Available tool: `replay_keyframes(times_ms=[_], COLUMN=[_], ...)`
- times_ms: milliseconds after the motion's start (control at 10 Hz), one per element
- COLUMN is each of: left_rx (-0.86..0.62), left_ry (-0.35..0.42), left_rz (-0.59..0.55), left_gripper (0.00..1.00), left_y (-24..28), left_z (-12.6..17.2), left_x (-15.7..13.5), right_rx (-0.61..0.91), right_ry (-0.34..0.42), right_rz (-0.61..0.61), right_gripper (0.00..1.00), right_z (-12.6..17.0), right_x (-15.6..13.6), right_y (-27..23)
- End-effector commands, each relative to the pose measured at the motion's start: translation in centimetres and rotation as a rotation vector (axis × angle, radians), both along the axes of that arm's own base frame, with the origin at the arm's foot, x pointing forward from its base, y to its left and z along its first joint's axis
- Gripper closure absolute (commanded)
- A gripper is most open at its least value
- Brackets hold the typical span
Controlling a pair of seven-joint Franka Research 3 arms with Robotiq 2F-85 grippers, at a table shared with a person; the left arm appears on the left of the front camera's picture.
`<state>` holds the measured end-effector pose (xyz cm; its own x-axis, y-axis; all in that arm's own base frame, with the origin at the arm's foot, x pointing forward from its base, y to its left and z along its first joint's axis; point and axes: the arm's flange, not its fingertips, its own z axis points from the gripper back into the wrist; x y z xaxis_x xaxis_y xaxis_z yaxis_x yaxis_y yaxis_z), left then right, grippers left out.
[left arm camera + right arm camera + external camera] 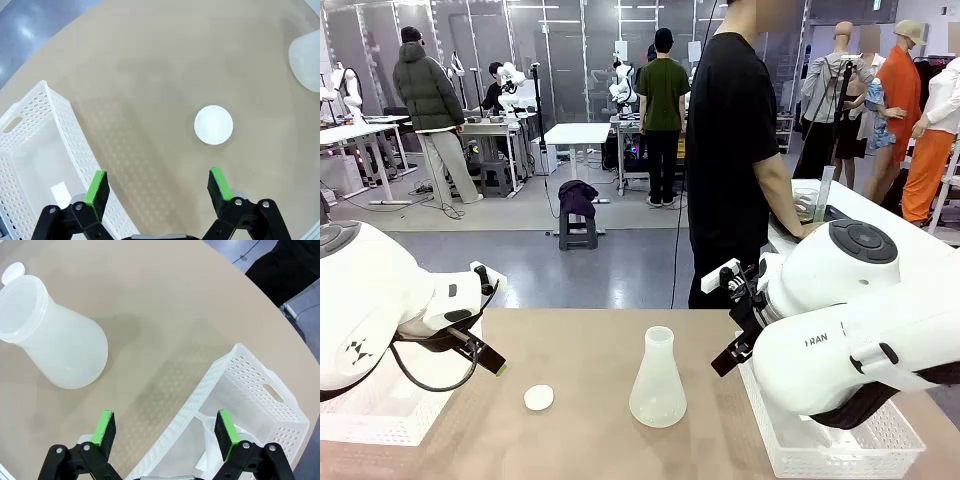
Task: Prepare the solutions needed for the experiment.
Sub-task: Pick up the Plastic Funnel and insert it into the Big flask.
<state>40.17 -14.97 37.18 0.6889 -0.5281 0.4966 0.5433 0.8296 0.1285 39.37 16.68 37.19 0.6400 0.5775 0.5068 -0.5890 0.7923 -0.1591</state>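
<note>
A translucent plastic conical flask [658, 385] stands upright mid-table; from the right wrist it appears as the flask [55, 340], and its edge [306, 60] shows in the left wrist view. I cannot make out any pale yellow-green solution in it; the liquid is not visible. A small white round cap [538, 397] lies left of the flask, also seen as the cap [213, 125] and the cap [12, 272]. My left gripper [488, 356] hovers open above the table near the cap, fingers [97, 187] empty. My right gripper [731, 352] is open over the right basket's edge, fingers [226, 432] empty.
A white perforated basket [370, 415] sits at the left under my left arm, and another basket [835, 445] at the right holds a translucent container [217, 432]. A person in black [730, 150] stands beyond the table, hands at a side bench with a tall cylinder [823, 195].
</note>
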Motion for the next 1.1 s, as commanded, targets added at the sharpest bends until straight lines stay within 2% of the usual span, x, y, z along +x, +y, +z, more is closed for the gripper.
replay_keyframes(times_ms=[0,1000], left_rx=[0.000,0.000], left_ry=[0.000,0.000], left_rz=[0.000,0.000], left_gripper=[0.00,0.00], left_y=[-0.02,-0.02], left_z=[0.00,0.00], left_x=[-0.01,-0.01], right_rx=[0.000,0.000], right_ry=[0.000,0.000], right_rz=[0.000,0.000], right_gripper=[0.00,0.00], right_z=[0.00,0.00], right_x=[0.00,0.00], right_y=[0.00,0.00])
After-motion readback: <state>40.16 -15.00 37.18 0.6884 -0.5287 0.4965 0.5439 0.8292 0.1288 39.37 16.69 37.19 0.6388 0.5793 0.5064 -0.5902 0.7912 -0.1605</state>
